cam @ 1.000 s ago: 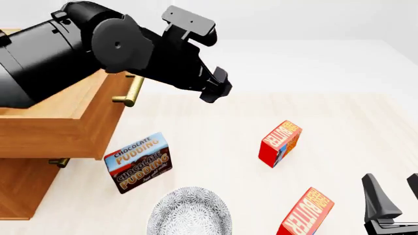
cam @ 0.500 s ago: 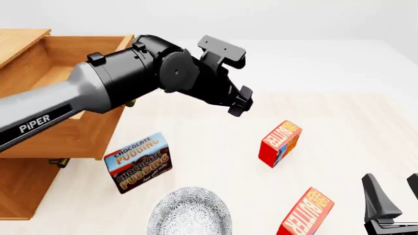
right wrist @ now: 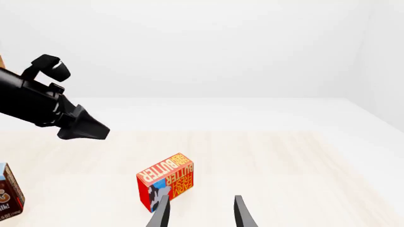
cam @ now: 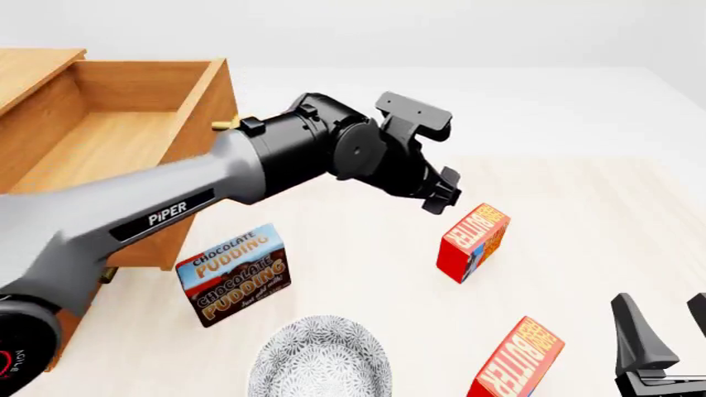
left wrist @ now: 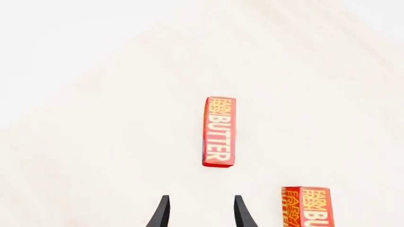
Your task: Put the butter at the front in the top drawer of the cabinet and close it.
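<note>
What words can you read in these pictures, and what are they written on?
"PiPER": left arm.
"CHOCOLATE PUDDING", printed twice: brown-and-blue box; the small line underneath is too blurred to read.
"BUTTER": farther butter box, and nearer butter box.
"FARM FRESH" above "BUTTER" looks likely in the left wrist view, small.

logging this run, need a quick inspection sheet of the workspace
surface: plain white table, no spills seen
job's things: two butter boxes lying down, near butter and far butter; top drawer of the cabinet open, nothing seen in the visible part
clutter: pudding box upright; patterned bowl at the near edge
grippers: left gripper open, above the table, pointing toward the far butter, holding nothing; right gripper open, low beside the near butter, holding nothing
cables: nothing seen
surroundings: plain white backdrop
</note>
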You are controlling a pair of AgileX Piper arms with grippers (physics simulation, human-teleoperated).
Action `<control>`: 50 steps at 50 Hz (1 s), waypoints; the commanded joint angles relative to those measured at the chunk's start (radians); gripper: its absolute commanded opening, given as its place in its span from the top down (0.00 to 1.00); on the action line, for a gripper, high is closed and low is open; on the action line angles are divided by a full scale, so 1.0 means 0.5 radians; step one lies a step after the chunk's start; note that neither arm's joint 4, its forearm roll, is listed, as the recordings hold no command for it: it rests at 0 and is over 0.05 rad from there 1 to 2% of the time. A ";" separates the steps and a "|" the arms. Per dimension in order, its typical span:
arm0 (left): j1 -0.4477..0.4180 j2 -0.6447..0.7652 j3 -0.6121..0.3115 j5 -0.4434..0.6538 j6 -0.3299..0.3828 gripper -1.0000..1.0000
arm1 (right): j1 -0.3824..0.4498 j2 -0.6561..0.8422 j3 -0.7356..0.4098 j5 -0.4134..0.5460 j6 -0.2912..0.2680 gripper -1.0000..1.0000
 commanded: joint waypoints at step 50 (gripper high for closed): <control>-0.096 0.706 -0.477 -0.012 -0.111 0.00 | -0.001 -0.003 0.001 0.000 -0.001 0.00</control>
